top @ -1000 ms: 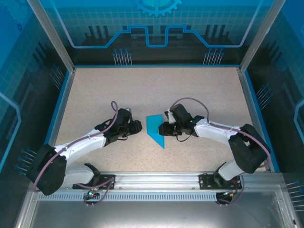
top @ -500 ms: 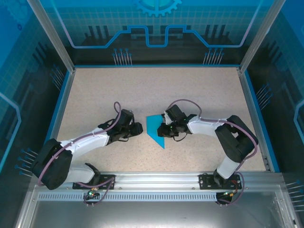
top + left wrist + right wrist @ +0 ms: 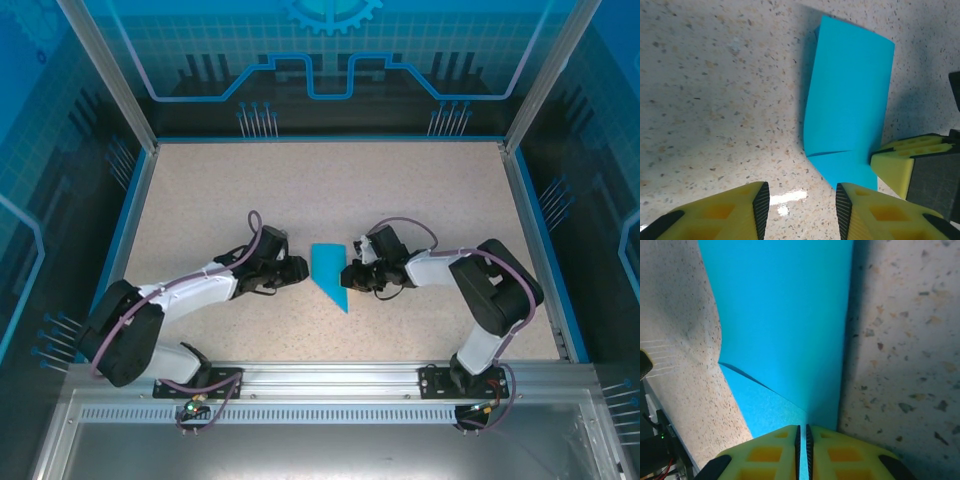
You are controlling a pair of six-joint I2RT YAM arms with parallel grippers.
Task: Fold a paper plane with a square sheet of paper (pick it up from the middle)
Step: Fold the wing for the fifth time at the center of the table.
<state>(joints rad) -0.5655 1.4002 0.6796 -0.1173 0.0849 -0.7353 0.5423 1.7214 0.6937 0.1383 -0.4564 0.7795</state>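
The square sheet of paper (image 3: 328,272) is a folded cyan-blue piece lying mid-table with its point toward the near edge. In the right wrist view the paper (image 3: 785,315) rises from the tabletop, and my right gripper (image 3: 802,432) is shut on its near edge. From above, the right gripper (image 3: 351,276) sits at the paper's right side. My left gripper (image 3: 297,270) is just left of the paper. In its own view the left gripper (image 3: 802,200) stands open over bare table, and the paper (image 3: 850,100) lies ahead, clear of its right finger (image 3: 865,210). A yellow finger of the right gripper (image 3: 895,167) pinches the far side.
The speckled beige table (image 3: 300,190) is ringed by a blue rim (image 3: 130,230) and clear enclosure walls. Both arm bases stand on the metal rail (image 3: 330,380) at the near edge. There is bare table behind the paper.
My right gripper has closed on the paper's right edge, and that side now stands up, so the sheet looks narrower from above. The left gripper has edged right toward the paper.
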